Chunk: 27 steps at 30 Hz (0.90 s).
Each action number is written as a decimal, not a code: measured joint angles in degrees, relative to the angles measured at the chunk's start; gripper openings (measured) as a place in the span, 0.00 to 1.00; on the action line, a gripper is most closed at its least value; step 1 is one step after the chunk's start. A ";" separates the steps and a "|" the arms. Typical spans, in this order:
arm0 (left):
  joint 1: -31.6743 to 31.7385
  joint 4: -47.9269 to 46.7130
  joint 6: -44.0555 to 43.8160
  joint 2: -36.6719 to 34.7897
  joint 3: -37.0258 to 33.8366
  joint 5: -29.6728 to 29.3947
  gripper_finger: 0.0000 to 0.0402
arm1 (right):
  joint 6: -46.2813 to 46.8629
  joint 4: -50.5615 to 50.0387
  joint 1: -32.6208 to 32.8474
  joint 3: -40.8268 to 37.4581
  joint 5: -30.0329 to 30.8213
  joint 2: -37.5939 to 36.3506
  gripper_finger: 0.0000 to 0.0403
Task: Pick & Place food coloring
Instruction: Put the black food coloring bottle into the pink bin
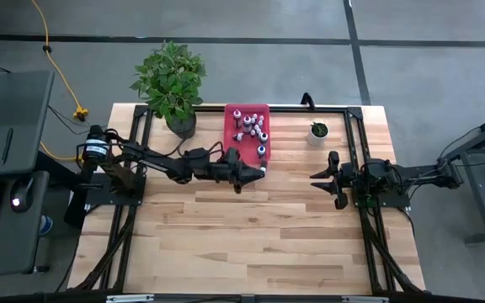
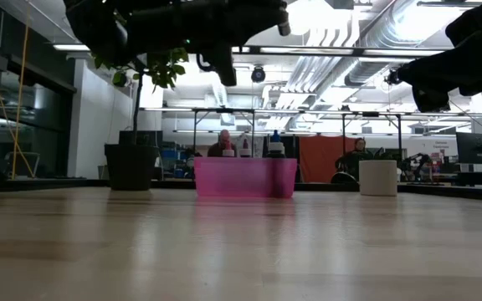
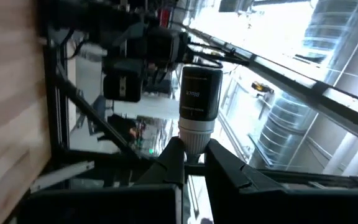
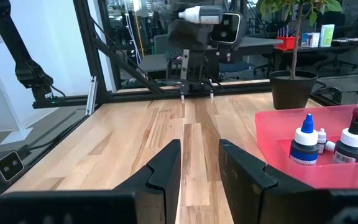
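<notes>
**Inspector:** High view first?

**Recorder:** The left gripper hovers at the near edge of the pink tray, which sits at the far middle of the table. The food coloring bottles stand clustered inside the tray. The right gripper waits well to the right, fingers spread, with a small white pot beyond it.

**Inspector:** Low view?

**Recorder:** The tray rests on the table, bottle tops showing above its rim; both arms hang overhead.

**Inspector:** Left wrist view?

**Recorder:** The fingers pinch the white cap of one dark bottle, held clear of the table.

**Inspector:** Right wrist view?

**Recorder:** Its own fingers stand apart, holding nothing. The tray lies just to the right with bottles inside. Far across, the left gripper holds its bottle on its side.
</notes>
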 joint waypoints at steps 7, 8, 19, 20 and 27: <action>0.00 0.00 -4.17 -0.02 0.00 6.64 0.06 | -0.01 -0.02 0.00 0.00 -0.01 0.00 0.24; 0.00 0.14 -4.70 -0.02 0.00 7.70 0.06 | 0.00 -0.02 0.01 0.00 0.01 0.00 0.24; 0.00 2.20 -8.31 -0.11 0.02 12.06 0.06 | 0.01 -0.02 0.00 0.01 0.01 0.00 0.25; -0.02 2.23 -8.30 -0.11 0.02 12.42 0.06 | 0.01 -0.02 0.01 0.01 0.01 0.00 0.25; -0.08 1.54 -8.29 -0.11 0.02 13.29 0.06 | 0.01 -0.02 0.00 0.00 -0.01 0.00 0.25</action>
